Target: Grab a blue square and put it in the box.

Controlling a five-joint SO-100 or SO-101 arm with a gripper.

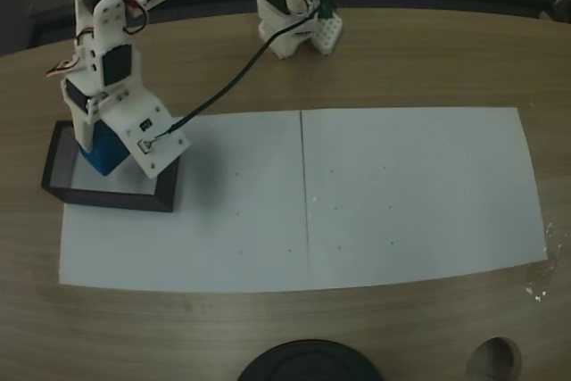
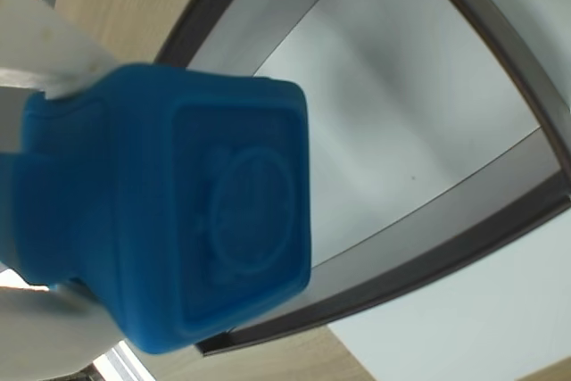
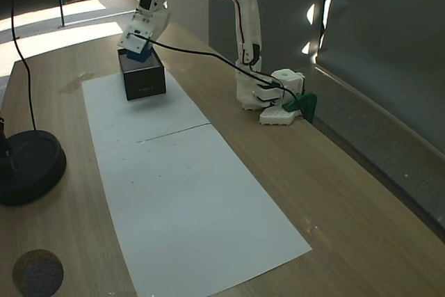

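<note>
Now the cube [image 2: 178, 211] is pinched by the gripper [image 1: 105, 151] and held just above the box [image 1: 55, 153] at the paper's left edge, so that release drops it inside.

The gripper [image 1: 100, 151] hides much of the blue square [image 1: 107, 153]; the box [image 2: 500, 78] runs off the wrist view's right edge, cube blurred.

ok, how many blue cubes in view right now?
1. The blue cube is held in the jaws of the gripper over the black-walled box, at the left end of the paper in a fixed view. The arm may hide part of the box interior.
</note>
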